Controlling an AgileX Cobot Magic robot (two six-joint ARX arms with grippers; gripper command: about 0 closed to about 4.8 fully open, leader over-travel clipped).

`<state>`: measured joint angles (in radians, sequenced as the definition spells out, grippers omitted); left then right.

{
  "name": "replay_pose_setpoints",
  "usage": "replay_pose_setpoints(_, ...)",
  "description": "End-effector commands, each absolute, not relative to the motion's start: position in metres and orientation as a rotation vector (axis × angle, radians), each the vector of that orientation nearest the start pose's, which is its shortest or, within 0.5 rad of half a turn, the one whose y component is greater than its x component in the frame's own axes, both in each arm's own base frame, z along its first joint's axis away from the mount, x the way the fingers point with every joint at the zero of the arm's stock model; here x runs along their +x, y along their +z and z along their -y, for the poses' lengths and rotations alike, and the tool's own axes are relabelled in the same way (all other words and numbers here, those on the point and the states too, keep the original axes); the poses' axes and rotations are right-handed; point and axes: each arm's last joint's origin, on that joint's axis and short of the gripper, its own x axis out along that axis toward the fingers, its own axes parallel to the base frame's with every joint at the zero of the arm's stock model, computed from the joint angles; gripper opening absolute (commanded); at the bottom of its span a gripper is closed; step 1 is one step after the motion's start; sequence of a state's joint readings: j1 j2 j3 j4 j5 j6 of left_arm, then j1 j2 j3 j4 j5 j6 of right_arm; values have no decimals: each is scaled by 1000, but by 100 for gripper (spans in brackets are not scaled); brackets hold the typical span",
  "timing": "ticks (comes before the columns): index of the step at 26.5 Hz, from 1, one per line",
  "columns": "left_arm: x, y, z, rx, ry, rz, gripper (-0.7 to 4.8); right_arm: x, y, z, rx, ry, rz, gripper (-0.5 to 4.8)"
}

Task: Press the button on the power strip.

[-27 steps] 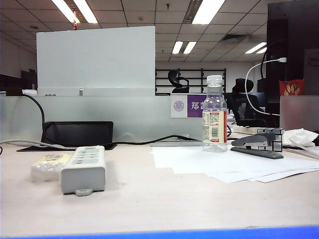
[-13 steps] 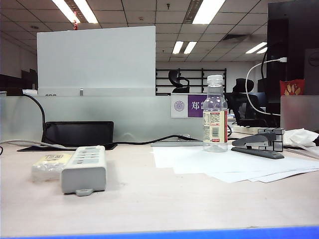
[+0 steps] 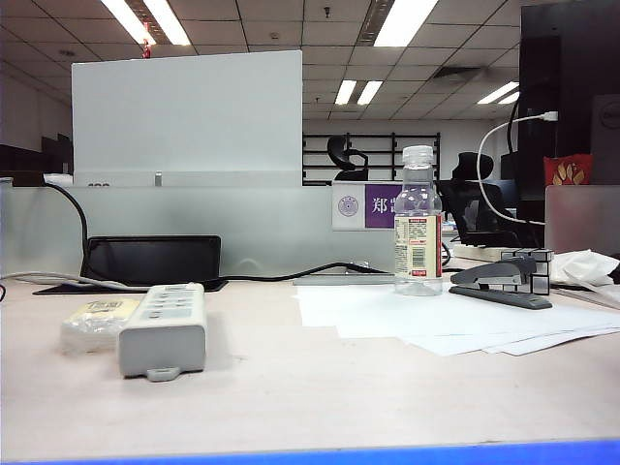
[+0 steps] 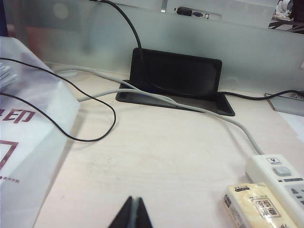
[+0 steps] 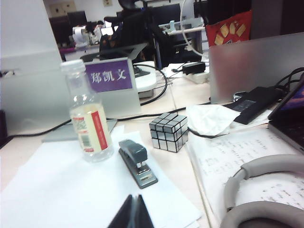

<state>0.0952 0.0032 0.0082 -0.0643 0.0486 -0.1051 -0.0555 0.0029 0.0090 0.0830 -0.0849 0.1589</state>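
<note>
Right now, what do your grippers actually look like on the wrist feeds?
Only the fingertips show. The left gripper ends in two flat black fingers tapering to a point, with a pale seam between them. The right gripper looks the same: dark, wedge-shaped, unmarked. No cables or arm links appear, and neither arm shows in the exterior view.

— What sits toward the bench's right edge?
— A clear bottle (image 3: 418, 223) upright on white papers (image 3: 455, 325), a dark stapler (image 3: 502, 283) just beside it.
— And left?
— A wrapped yellowish packet (image 3: 93, 323), near the front.

The left wrist view's edge cuts off much of the power strip (image 4: 280, 178) and part of the yellowish packet (image 4: 254, 206).
</note>
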Motion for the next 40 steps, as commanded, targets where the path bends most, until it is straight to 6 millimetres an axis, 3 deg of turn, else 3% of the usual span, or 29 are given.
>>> replay_pose_setpoints(1,97,162,-8,-108,52,-42,-4,97,173,2,135,41,91,0)
replay_pose_setpoints(10,97,162,-8,-108,52,-42,-4,97,173,-3,53,87,93,0)
replay_pose_setpoints(40,97,162,-8,-108,52,-42,-4,97,176,-3,70,89,121,0)
